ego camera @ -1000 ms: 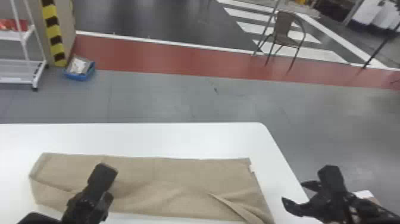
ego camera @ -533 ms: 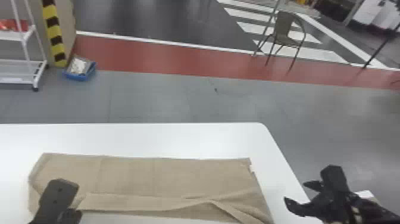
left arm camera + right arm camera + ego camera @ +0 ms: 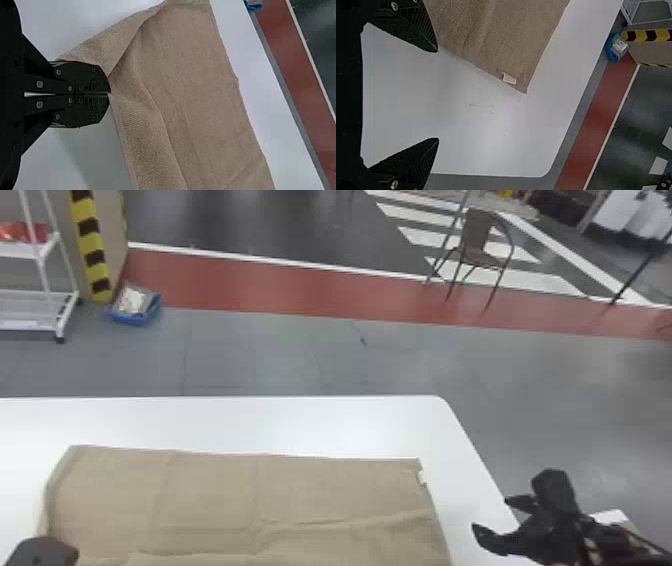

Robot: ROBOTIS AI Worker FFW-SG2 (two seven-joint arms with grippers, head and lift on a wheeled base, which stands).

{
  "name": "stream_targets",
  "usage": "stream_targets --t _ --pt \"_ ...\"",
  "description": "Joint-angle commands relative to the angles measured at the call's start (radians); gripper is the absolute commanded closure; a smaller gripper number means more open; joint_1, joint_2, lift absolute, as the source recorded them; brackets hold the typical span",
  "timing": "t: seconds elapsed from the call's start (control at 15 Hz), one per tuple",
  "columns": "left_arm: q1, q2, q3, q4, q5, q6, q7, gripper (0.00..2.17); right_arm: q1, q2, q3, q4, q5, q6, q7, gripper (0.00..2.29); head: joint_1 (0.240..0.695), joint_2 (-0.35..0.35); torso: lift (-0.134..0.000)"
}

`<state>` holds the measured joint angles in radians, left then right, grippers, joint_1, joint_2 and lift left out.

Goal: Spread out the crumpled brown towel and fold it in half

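Note:
At the head view's bottom left corner is my left gripper (image 3: 42,551), over the near left part of the brown towel (image 3: 210,500). In the left wrist view my left gripper (image 3: 109,94) is shut on the edge of the towel (image 3: 194,87), which rises in a fold at the fingertips. The towel lies mostly spread on the table, with creases across its near part. My right gripper (image 3: 490,517) stands open off the towel's right side; in the right wrist view, the right gripper (image 3: 438,95) has nothing between its fingers, and the towel's corner with a white tag (image 3: 509,78) lies beyond them.
The white table (image 3: 300,422) has its far edge and rounded right corner beyond the towel. On the floor past it are a blue bin (image 3: 135,306), a white rack (image 3: 37,290) and a chair (image 3: 477,240).
My left gripper has moved toward the near left, drawing the towel's near edge with it. The towel covers more of the table toward the front. My right arm has barely moved.

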<state>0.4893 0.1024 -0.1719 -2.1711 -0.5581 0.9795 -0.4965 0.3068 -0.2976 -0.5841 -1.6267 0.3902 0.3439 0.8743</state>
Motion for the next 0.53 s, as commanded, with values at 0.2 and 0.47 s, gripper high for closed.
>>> stream_targets --t 0.2,0.47 --pt "-0.008 -0.007 -0.012 -0.016 -0.014 0.008 0.055 0.0 -0.003 0.0 0.0 -0.001 0.003 -0.004 0.0 0.09 0.695 -0.35 0.0" --pt "-0.021 -0.007 -0.006 -0.038 -0.016 0.026 0.058 0.0 -0.005 -0.001 -0.008 -0.002 0.003 -0.004 0.0 0.09 0.695 -0.35 0.0"
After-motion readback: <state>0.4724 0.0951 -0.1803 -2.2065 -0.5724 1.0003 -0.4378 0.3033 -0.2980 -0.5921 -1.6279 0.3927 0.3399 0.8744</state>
